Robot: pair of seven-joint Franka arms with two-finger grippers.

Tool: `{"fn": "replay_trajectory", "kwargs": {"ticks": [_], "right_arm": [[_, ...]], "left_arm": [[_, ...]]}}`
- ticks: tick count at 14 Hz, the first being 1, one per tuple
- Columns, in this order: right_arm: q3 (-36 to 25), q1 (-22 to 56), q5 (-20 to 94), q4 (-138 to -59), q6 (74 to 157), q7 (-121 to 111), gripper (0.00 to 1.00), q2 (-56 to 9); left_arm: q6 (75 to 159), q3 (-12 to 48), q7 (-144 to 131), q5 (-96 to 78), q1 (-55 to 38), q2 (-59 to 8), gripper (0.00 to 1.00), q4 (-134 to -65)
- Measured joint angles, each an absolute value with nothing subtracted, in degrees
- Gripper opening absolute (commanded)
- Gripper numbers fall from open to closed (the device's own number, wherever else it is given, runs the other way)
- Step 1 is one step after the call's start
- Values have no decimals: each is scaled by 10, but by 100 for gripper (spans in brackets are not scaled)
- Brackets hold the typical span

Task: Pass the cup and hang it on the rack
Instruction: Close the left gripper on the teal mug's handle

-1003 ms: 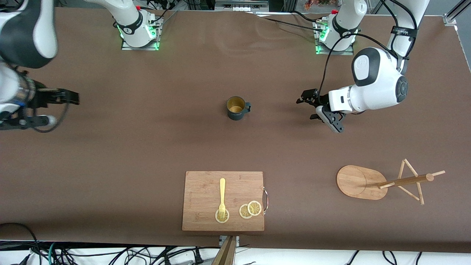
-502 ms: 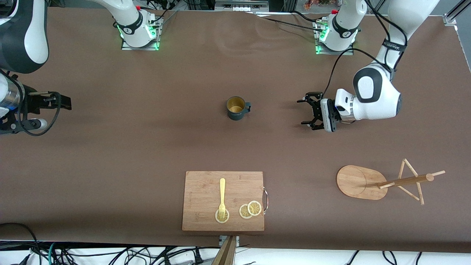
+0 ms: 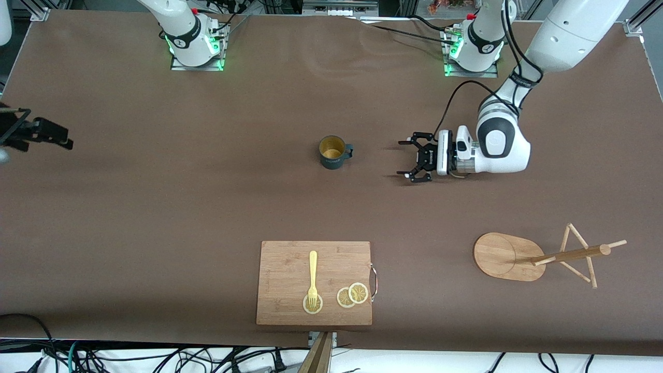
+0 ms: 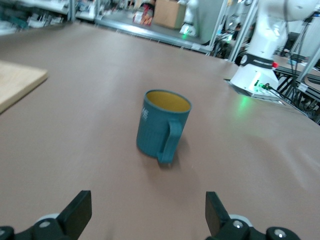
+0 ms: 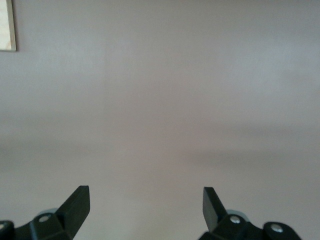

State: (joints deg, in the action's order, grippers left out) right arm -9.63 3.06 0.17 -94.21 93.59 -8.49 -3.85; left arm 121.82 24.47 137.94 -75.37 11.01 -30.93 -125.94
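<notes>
The dark teal cup (image 3: pixel 334 152) stands upright in the middle of the table, yellowish inside, its handle turned toward the left arm's end. My left gripper (image 3: pixel 409 160) is open and empty, low over bare table beside the cup, fingers pointing at it. In the left wrist view the cup (image 4: pixel 162 127) shows its handle between my open left gripper's (image 4: pixel 148 215) fingers, a short way off. The wooden rack (image 3: pixel 505 256) stands toward the left arm's end, nearer the front camera. My right gripper (image 3: pixel 52 135) is open over bare table at the right arm's end; it also shows in the right wrist view (image 5: pixel 145 210).
A wooden cutting board (image 3: pixel 290 269) lies near the front edge with a yellow fork (image 3: pixel 313 274) and lemon slices (image 3: pixel 352 295) on it. Its corner shows in the right wrist view (image 5: pixel 6 25). The right arm's base (image 4: pixel 257 75) shows in the left wrist view.
My left gripper has turned level and moved toward the cup. My right arm has drawn back toward its end of the table, mostly out of the front view.
</notes>
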Motion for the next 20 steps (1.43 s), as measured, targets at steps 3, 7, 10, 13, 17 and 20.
{"fn": "replay_trajectory", "kwargs": {"ticks": [3,7,10,13,17,20], "right_arm": [[-87,30,2,-1003,934,-67,100,3],[-77,35,1,-1005,941,-66,100,6],[-74,44,-1,-995,944,-66,100,5],[-73,67,-12,-984,944,-66,100,4],[-71,98,-31,-980,944,-61,100,3],[-71,100,-31,-980,944,-60,100,3]], "left_arm": [[1202,254,1506,-810,105,-350,100,-1259],[1188,262,1587,-887,73,-422,100,-1252],[1187,271,1590,-932,46,-436,100,-1242],[1187,271,1604,-992,7,-437,100,-1234],[1189,269,1609,-1017,-19,-446,100,-1221],[1189,264,1611,-1017,-19,-448,100,-1214]]}}
